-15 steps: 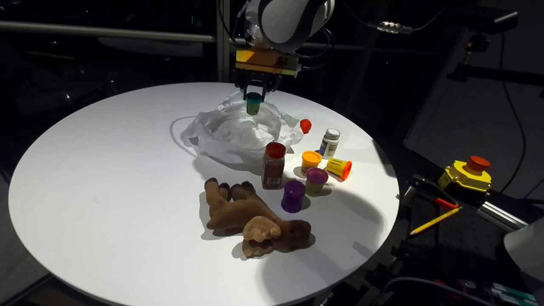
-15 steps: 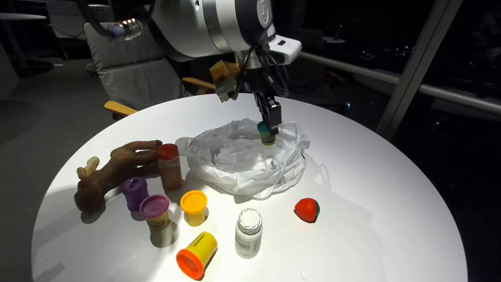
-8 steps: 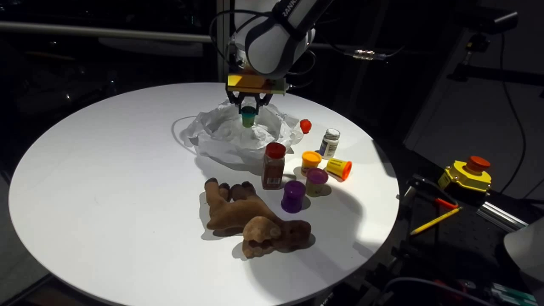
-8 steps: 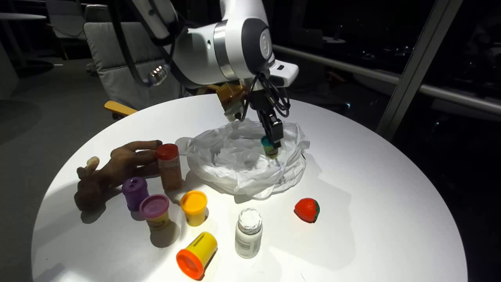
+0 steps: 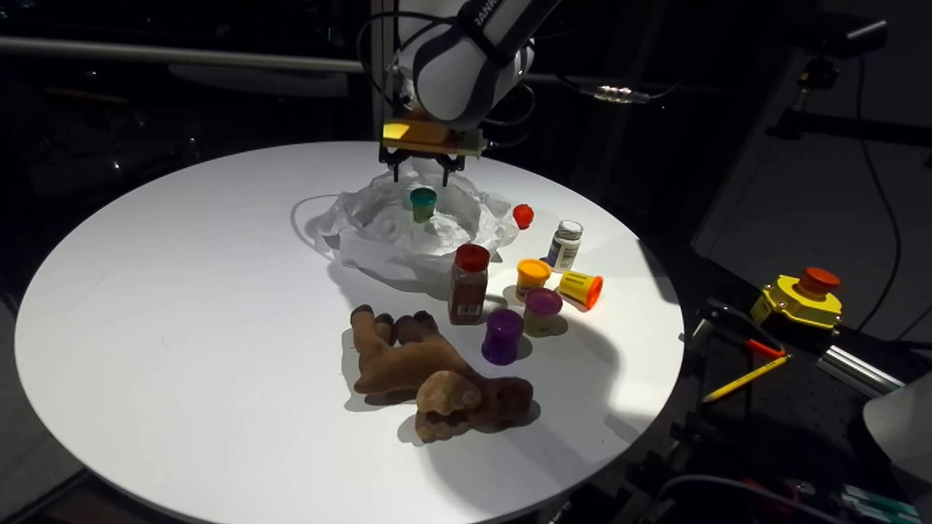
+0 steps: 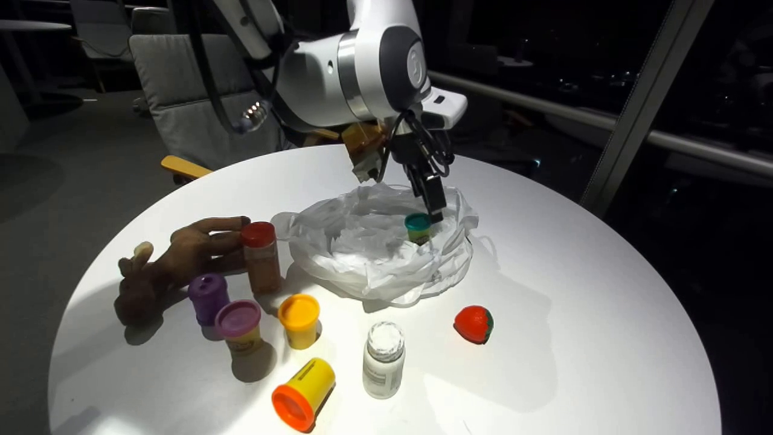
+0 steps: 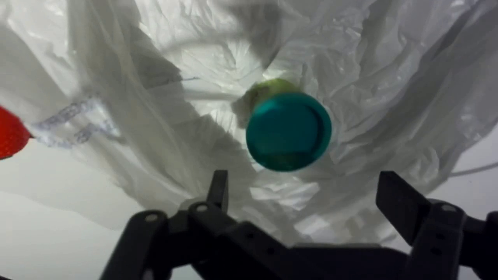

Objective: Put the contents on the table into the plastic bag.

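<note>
My gripper (image 5: 421, 182) is open above the white plastic bag (image 5: 393, 266), its fingers spread apart with nothing between them. Just below it, inside the bag's mouth, is a teal-lidded tub (image 7: 288, 132), apart from both fingers (image 7: 400, 206). On the table stand a red-capped jar (image 6: 263, 266), a purple container (image 6: 208, 299), a purple-lidded tub (image 6: 240, 326), a yellow-orange tub (image 6: 300, 320) and a white bottle (image 6: 384, 362). A yellow tub with orange lid (image 6: 305, 393) lies on its side. A red strawberry (image 6: 474, 324) and a brown plush animal (image 5: 415, 364) lie there too.
The round white table (image 5: 182, 327) bears everything. The red-capped jar stands close to the bag's side. Off the table in an exterior view are a yellow box with a red button (image 5: 797, 302) and a pencil (image 5: 746, 378). A grey chair (image 6: 205, 103) stands behind the table.
The gripper came down over the bag with the teal-lidded tub, then opened and let it go. It now sits slightly higher, and the tub rests within the bag's opening.
</note>
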Available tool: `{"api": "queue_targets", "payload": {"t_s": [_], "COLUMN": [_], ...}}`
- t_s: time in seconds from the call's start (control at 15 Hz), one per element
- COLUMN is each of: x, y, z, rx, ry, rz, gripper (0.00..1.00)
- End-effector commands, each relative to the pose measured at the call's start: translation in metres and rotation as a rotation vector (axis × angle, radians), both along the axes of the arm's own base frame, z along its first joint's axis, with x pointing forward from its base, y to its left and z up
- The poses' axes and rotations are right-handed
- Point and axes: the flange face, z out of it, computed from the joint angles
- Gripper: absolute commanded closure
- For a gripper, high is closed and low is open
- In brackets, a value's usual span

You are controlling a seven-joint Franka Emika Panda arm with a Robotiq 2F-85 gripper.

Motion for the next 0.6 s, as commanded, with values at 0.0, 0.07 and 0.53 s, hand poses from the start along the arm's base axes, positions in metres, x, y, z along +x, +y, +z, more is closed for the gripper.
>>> {"api": "queue_targets", "payload": {"t_s": [0.0, 0.07, 0.53], "x": [-0.04, -0.053, -0.173], "y": [-0.003, -0.004, -0.015], "z": [0.066, 0.076, 0.113], "rx": [0.059, 0.078, 0.247], "ry": [-0.032, -0.001, 0.236], "rz": [-0.006, 0.007, 0.055], "gripper": [0.0, 0.0, 0.0]}}
